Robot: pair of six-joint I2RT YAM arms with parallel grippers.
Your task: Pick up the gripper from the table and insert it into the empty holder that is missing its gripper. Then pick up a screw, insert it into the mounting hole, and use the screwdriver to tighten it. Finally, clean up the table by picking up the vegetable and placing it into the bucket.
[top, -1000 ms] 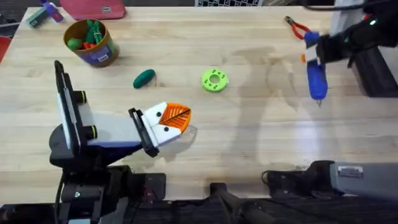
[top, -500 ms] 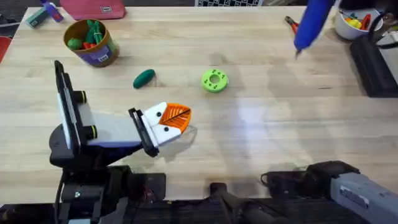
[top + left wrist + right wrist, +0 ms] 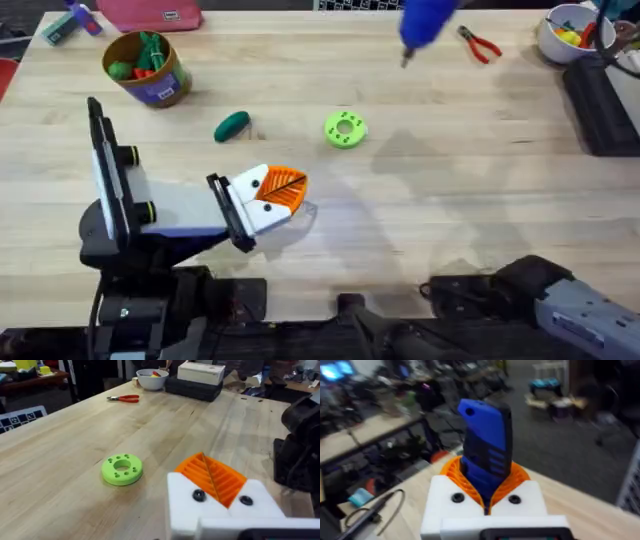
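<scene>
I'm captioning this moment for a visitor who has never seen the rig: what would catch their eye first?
First the blue screwdriver, raised over the table's far edge and clamped between the orange pads of the right hand. Next the left hand, white and orange, resting low near the table's front, with the bright green disc just beyond it. Then the dark green vegetable, lying on the table short of the bucket at the far left.

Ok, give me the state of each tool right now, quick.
Left tool: shut, holding nothing.
Right tool: shut on the screwdriver.
</scene>
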